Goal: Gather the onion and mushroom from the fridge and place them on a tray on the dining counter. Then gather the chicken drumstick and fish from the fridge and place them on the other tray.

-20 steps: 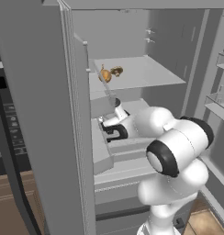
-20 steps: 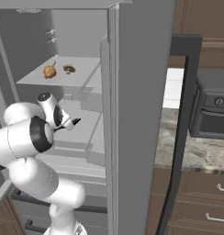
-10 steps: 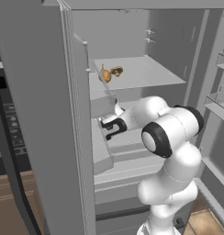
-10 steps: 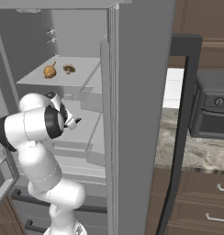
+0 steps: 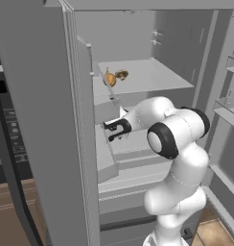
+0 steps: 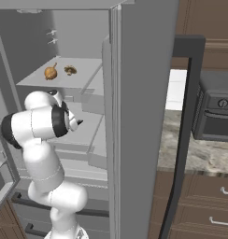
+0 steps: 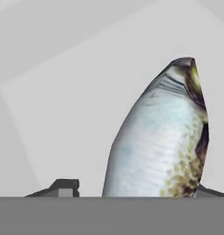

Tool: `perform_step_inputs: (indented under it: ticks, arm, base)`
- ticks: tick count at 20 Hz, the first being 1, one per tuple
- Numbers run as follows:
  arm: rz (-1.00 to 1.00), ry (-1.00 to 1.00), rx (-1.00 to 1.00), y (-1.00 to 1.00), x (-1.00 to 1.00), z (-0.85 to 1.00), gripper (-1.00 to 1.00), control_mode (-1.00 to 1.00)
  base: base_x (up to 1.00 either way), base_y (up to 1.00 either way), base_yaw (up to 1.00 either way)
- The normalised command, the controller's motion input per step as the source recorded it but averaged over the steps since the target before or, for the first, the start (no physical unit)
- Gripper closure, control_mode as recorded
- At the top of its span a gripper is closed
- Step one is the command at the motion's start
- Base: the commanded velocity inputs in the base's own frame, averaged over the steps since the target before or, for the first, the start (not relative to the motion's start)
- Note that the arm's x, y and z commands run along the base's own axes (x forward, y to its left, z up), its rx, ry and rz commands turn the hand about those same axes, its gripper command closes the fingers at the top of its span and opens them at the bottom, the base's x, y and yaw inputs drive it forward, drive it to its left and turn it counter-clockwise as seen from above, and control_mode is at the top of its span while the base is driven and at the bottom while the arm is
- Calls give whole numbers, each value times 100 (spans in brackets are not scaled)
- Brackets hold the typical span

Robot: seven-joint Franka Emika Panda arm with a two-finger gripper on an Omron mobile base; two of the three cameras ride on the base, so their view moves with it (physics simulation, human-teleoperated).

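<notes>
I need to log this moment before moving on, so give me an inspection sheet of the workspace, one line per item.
Surface: open fridge, pale grey shelves; the arm reaches in over the middle shelf.
Job's things: onion and mushroom side by side on the upper shelf, apart from each other; fish lies between the finger tips in the hand view, silvery with a speckled edge. Chicken drumstick and trays: nothing seen.
Clutter: nothing seen.
Grippers: gripper low over the middle shelf, fingers either side of the fish; whether they grip it cannot be told.
Cables: nothing seen.
Surroundings: dark oven on a speckled stone counter with brown wood cabinets below.
</notes>
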Motion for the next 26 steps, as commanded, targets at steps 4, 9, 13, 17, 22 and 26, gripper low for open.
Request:
perform_step_inputs:
  ticks: [4,9,13,17,22,26]
  arm:
    - [0,-23,3,-1,-59,-50,100,-100]
    - [0,-37,4,-18,-100,-22,100,-100]
    - [0,-28,2,-45,-77,34,100,-100]
    - [0,-23,2,-33,-55,84,100,-100]
    - [-2,-9,5,-10,-51,100,100,-100]
    - [-5,5,12,-12,-64,100,100,-100]
  base:
    - [0,0,0]
    - [0,0,0]
    - [0,0,0]
    - [0,0,0]
    - [0,0,0]
    - [0,0,0]
